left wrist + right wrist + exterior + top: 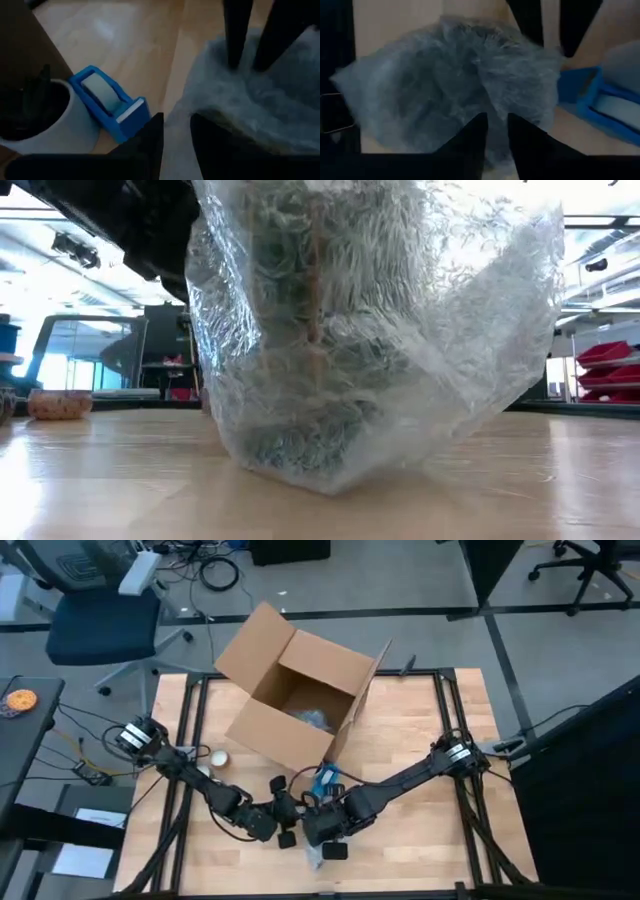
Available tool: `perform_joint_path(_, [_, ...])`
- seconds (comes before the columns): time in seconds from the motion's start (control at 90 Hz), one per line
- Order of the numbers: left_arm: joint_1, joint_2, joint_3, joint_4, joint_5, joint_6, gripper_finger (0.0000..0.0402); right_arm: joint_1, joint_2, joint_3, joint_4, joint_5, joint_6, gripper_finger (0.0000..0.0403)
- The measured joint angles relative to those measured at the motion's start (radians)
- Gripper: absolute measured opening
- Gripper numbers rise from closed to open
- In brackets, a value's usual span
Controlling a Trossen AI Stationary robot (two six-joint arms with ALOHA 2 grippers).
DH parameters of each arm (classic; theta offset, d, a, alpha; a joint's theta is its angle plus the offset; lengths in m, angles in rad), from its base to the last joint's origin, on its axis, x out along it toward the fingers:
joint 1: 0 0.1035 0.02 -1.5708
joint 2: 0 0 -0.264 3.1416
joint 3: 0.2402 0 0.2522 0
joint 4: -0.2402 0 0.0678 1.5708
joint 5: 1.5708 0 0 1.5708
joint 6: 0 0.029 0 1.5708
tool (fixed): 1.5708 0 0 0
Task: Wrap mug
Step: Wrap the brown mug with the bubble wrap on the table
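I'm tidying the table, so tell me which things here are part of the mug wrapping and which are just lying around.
In use: bubble wrap bundle, blue tape dispenser, left gripper, right gripper.
Lying about: open cardboard box, small roll.

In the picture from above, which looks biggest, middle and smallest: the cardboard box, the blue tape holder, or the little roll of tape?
1. cardboard box, by far the biggest.
2. blue tape holder, in the middle.
3. little roll of tape, the smallest.

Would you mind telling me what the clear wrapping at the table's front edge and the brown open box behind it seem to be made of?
The clear crinkled wrapping looks like bubble-wrap plastic: translucent, glossy, with a dimpled texture. The brown open box appears to be matte corrugated cardboard, judging by its tan colour and stiff folded flaps.
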Motion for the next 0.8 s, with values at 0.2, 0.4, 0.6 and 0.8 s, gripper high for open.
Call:
perform_joint_path(0.2, [0.014,0.071,-0.001,0.159,-0.015,0.048,0.0082,0.0,-0.009,-0.121,0.137,-0.018,0.002,0.0008])
perform_joint_path(0.4, [0.023,0.117,0.0,0.255,-0.005,0.107,0.0082,0.003,-0.006,-0.155,0.169,-0.057,0.009,0.0001])
perform_joint_path(0.6, [0.022,0.119,0.0,0.267,0.012,0.157,0.0082,0.017,0.007,-0.052,0.068,-0.04,-0.024,0.0])
perform_joint_path(0.8, [0.021,0.12,0.0,0.254,0.012,0.179,0.0082,0.04,0.008,0.112,-0.078,-0.014,-0.053,0.0])
